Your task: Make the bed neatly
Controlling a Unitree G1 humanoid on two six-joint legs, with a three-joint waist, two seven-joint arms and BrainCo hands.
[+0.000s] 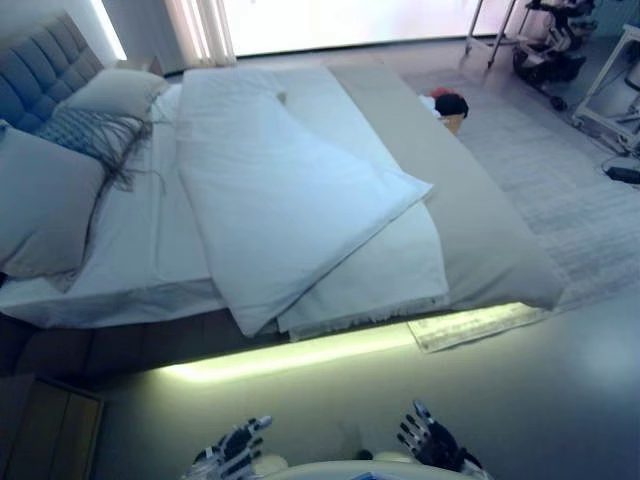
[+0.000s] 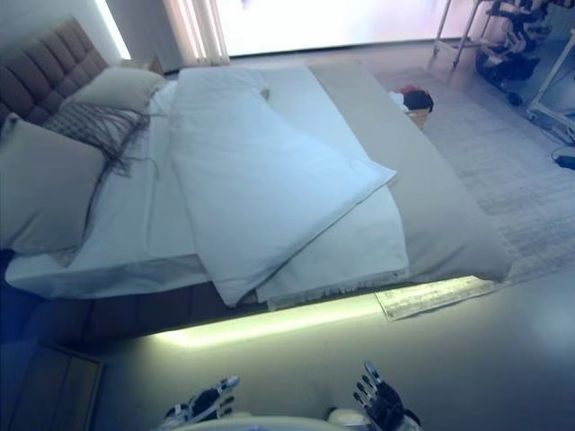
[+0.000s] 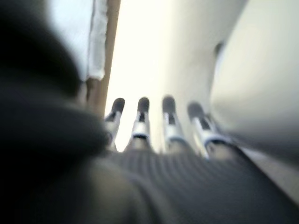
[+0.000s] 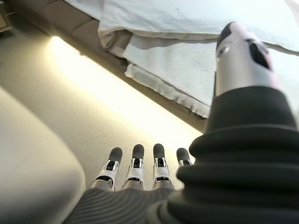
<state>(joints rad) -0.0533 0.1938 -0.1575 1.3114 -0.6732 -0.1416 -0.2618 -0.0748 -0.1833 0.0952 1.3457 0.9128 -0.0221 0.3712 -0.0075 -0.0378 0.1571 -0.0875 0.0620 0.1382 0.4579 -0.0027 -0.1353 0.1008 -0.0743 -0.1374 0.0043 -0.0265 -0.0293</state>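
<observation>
Both hands, left hand (image 1: 232, 450) at 7 o'clock and right hand (image 1: 432, 440) at 5 o'clock, are being held low over the floor with fingers spread straight, nothing gripped. The white duvet (image 1: 280, 195) is lying rumpled and folded diagonally across the bed (image 1: 480, 230), pillows (image 1: 45, 195) piled at 10 o'clock.

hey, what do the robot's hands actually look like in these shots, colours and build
Both match. The left hand and right hand each have a row of slim silver fingers ending in rounded dark tips. A dark ribbed cover, like a flexible bellows, wraps the back of each hand and the wrist. The right hand's thumb is thicker, silver with dark insets and a dark tip, rising from that cover. No markings or loose cables are visible on them.
</observation>
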